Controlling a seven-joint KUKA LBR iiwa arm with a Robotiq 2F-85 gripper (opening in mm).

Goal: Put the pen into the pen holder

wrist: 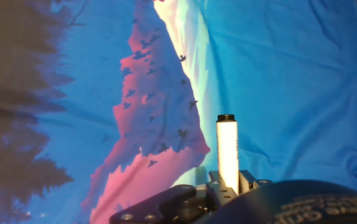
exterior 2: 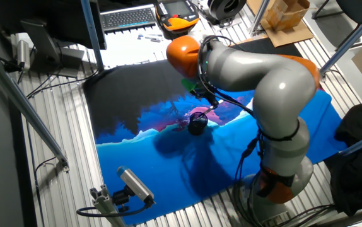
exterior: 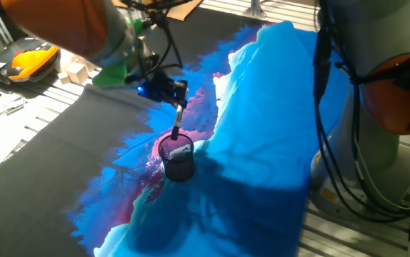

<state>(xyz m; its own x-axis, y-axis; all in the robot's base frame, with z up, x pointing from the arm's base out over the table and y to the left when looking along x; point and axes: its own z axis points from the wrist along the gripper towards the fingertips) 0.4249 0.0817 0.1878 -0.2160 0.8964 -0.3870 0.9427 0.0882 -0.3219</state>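
Gripper (exterior: 178, 100) is clamping the pen (exterior: 178, 123) by its upper end, jaws closed tight on the barrel. Pen is hanging clearly tilted, lower black tip sitting right at the rim of the pen holder (exterior: 177, 160); cannot tell if the tip is already inside the rim or just above it. Holder is standing upright on the printed cloth (exterior: 262, 143), at the line where the pink mountain print is meeting the blue, pale scrap showing inside.

Hand view: pen (wrist: 227, 151) is sticking out from between the fingers (wrist: 249, 179), white barrel, black tip, only flat cloth (wrist: 290, 81) beyond it; holder is not showing here.

The other fixed view: arm (exterior 2: 256, 69) is arching over the cloth, gripper (exterior 2: 201, 101) sitting just above the holder (exterior 2: 197, 123). Open cloth is lying all round the holder, nothing close to it. Cloth edges are well away; keyboard (exterior 2: 128, 17) and orange pendant (exterior: 21, 63) are lying off the cloth, far from the holder.
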